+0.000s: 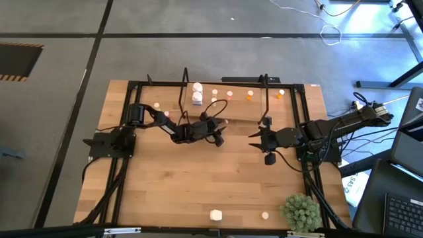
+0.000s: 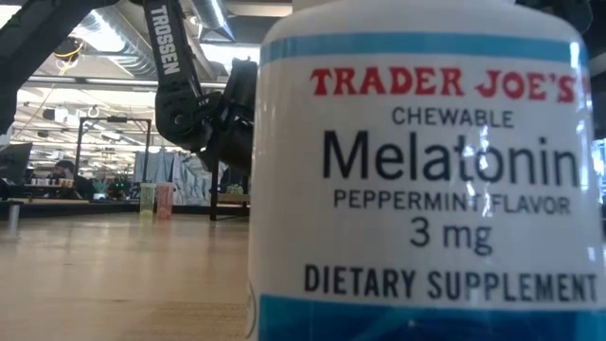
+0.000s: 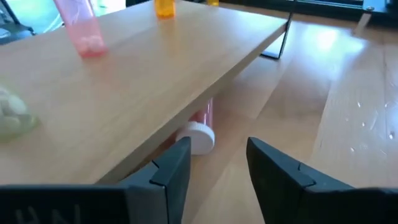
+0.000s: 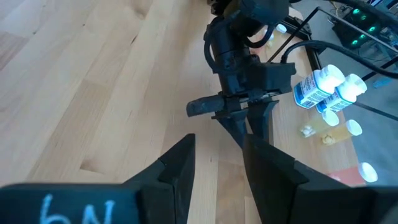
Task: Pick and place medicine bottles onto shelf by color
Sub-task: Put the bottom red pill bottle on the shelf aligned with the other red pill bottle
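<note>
The shelf stands at the table's far side; in the left wrist view its pale board carries an upright pink bottle and an orange one. A pink bottle with a white cap lies on its side on the table, partly under the board's edge. My left gripper is open just short of it, low by the shelf. My right gripper is open and hovers to the right. White bottles stand on the shelf.
A big white melatonin bottle stands right before the low camera. A white bottle and a small one sit at the near edge beside a green plant. Small bottles dot the far side. Bare wood lies mid-table.
</note>
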`<move>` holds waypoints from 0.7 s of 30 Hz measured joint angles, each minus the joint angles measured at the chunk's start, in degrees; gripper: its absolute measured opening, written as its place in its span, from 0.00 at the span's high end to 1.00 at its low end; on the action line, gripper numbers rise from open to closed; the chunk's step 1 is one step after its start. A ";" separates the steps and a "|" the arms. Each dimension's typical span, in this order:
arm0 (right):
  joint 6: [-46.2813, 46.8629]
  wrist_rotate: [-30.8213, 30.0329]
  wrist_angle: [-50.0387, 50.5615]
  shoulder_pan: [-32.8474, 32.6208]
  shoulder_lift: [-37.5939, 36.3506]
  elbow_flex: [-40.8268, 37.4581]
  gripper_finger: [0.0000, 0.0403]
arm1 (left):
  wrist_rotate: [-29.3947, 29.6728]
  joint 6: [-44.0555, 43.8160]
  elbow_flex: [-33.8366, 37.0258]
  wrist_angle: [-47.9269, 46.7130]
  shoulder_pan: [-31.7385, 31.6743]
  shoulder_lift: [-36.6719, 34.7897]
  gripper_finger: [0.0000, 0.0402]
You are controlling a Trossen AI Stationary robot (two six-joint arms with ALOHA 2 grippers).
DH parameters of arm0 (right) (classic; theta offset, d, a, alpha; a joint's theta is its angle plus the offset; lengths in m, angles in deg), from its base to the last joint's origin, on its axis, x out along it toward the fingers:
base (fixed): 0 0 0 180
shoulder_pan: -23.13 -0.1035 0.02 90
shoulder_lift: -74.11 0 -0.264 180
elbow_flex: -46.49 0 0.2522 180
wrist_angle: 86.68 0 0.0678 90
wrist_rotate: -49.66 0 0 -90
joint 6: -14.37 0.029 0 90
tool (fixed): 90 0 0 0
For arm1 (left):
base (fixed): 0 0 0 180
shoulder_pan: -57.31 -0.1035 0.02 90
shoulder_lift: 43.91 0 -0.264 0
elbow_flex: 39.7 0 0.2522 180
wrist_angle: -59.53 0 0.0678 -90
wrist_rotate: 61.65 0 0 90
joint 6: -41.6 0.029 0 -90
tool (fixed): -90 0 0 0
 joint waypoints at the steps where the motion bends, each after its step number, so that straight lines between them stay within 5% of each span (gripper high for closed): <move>1: 0.00 0.00 0.00 0.00 0.00 0.00 0.66 | 0.04 -0.55 0.00 -0.15 0.00 0.00 0.62; 21: 0.00 0.00 -0.02 0.00 0.00 0.00 0.66 | -1.19 -7.24 0.00 -1.57 -0.09 0.61 0.62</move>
